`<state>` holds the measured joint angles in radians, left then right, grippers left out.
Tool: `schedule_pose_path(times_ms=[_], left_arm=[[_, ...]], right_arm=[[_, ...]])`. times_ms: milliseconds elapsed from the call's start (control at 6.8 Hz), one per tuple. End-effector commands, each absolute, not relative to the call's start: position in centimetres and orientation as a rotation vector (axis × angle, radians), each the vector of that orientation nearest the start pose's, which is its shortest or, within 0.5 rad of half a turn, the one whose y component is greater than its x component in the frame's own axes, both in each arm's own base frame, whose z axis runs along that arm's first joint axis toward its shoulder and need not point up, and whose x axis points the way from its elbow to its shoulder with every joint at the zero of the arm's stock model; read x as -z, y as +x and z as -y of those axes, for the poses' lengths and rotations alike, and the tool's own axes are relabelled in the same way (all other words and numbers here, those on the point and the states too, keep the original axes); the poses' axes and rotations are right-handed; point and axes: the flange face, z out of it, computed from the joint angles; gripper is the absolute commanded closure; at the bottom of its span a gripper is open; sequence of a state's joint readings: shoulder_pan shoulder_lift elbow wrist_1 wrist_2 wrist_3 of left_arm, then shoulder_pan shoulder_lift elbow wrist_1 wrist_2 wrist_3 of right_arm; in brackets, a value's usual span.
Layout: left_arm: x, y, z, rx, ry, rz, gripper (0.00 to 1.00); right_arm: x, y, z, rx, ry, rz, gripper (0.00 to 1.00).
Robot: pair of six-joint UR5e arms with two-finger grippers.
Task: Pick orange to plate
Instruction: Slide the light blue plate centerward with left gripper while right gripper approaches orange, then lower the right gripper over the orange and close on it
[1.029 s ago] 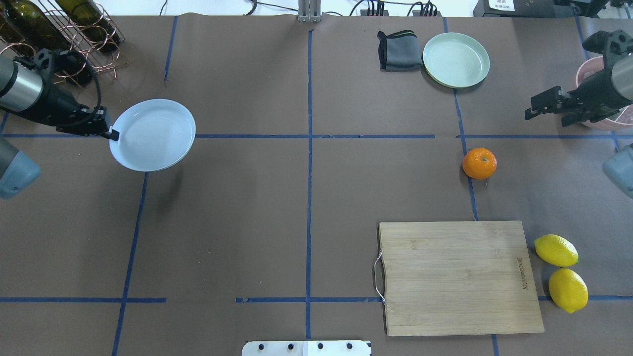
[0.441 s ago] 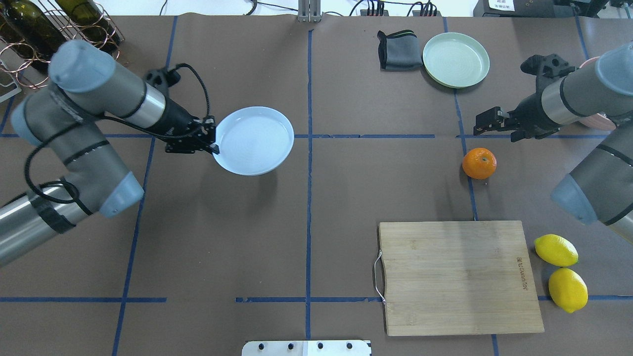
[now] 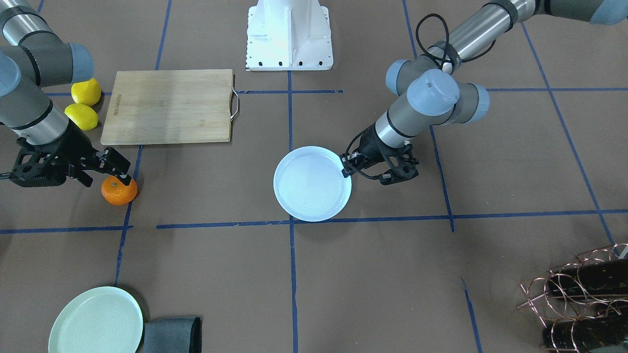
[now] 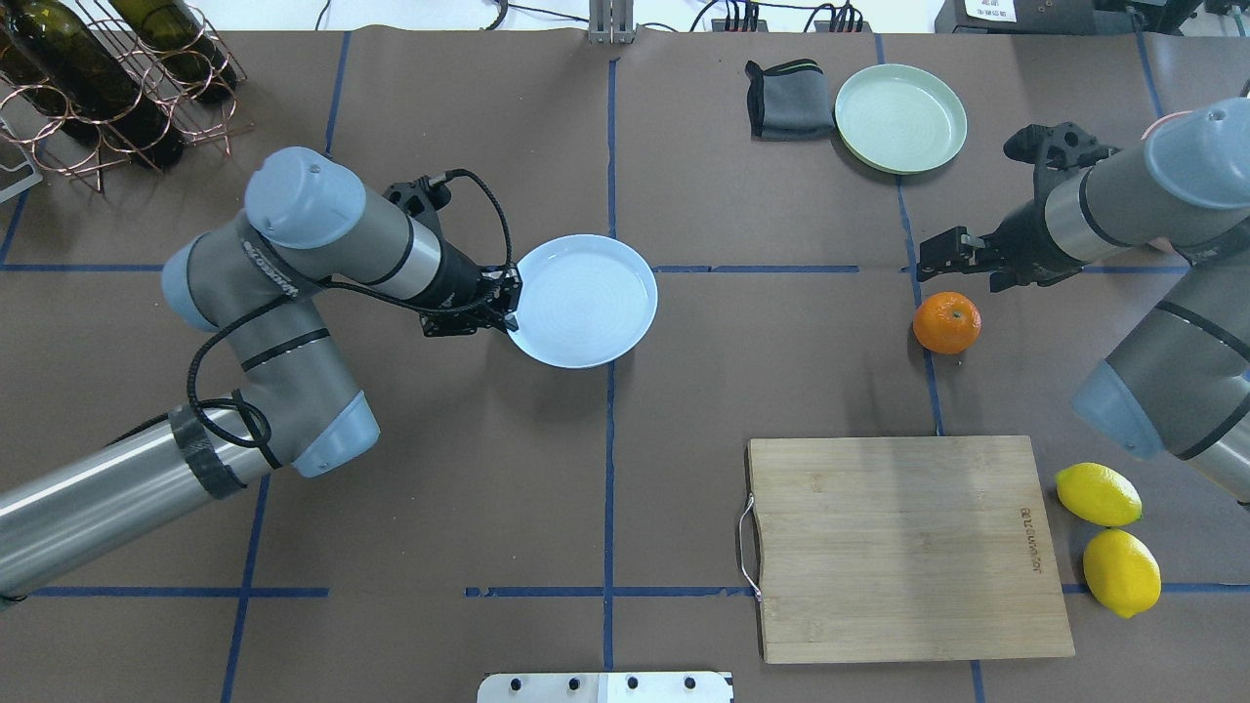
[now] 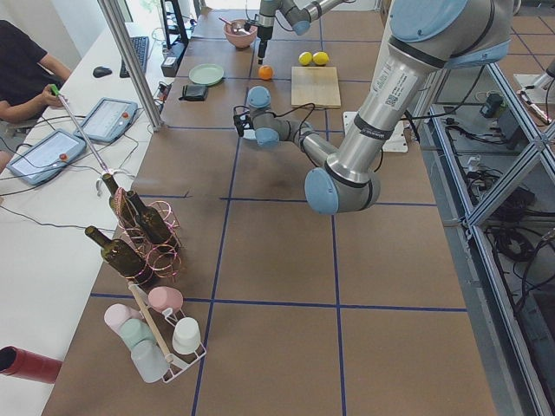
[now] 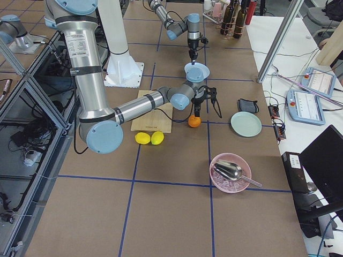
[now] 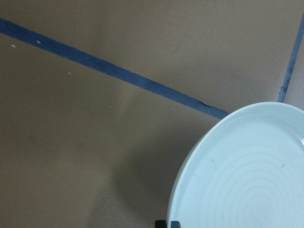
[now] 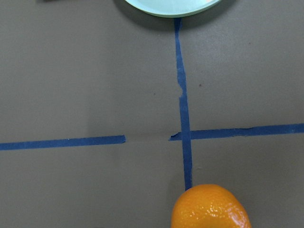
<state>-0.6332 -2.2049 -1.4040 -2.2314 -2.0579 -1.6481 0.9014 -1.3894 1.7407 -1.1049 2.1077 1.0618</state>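
The pale bluish-white plate (image 4: 584, 301) hangs just above the table near its middle, with my left gripper (image 4: 510, 305) shut on its left rim. In the left wrist view the plate (image 7: 247, 180) fills the lower right. It is empty. The orange (image 4: 946, 322) rests on a blue tape line on the right half of the table. My right gripper (image 4: 933, 256) hovers open just beyond the orange and slightly to its left, not touching it. In the front-facing view that gripper (image 3: 120, 169) stands right above the orange (image 3: 119, 191). The orange (image 8: 210, 209) shows at the right wrist view's bottom edge.
A wooden cutting board (image 4: 903, 547) lies on the near side of the orange, with two lemons (image 4: 1099, 493) to its right. A mint-green plate (image 4: 900, 117) and a grey cloth (image 4: 786, 98) sit at the back. A wine rack (image 4: 98, 88) stands back left. A pink bowl (image 6: 230, 172) is far right.
My left arm has carried the plate rightward from the table's left part to near the centre line. My right gripper has moved left, closing in on the orange, which has stayed put.
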Motion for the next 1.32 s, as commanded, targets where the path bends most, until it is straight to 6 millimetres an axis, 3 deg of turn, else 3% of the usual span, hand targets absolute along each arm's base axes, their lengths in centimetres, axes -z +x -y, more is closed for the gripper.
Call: schedule_pose_path(times_ms=[0,147,294,441,588,735,1176], left_arm=[[-27.0,53.8,49.7,0.345,-0.107,-1.19,0.75],[-26.7,54.0,49.2,0.321,-0.095,-1.217,0.01],[-26.6,54.2,48.7,0.31,-0.093,-1.226,0.0],[-25.5,53.0,48.7,0.306,-0.076,-1.25,0.0],[-24.9,50.4,50.4,0.329,-0.056,-1.264,0.0],[-25.5,49.0,50.7,0.323,-0.08,-1.266,0.0],[-25.6,48.4,50.7,0.322,-0.079,-1.272,0.0]], right_arm=[[-43.2,-29.5,50.1,-0.139,0.129,0.933,0.0],[-43.2,-29.6,50.1,-0.139,0.129,0.933,0.0],[-43.2,-29.7,50.0,-0.136,0.127,0.933,0.0],[-43.3,-30.6,49.6,-0.123,0.119,0.931,0.0],[-43.6,-31.9,49.1,-0.113,0.125,0.909,0.0],[-44.0,-32.9,48.6,-0.1,0.133,0.887,0.0],[-45.5,-32.3,48.9,-0.081,0.098,0.802,0.0]])
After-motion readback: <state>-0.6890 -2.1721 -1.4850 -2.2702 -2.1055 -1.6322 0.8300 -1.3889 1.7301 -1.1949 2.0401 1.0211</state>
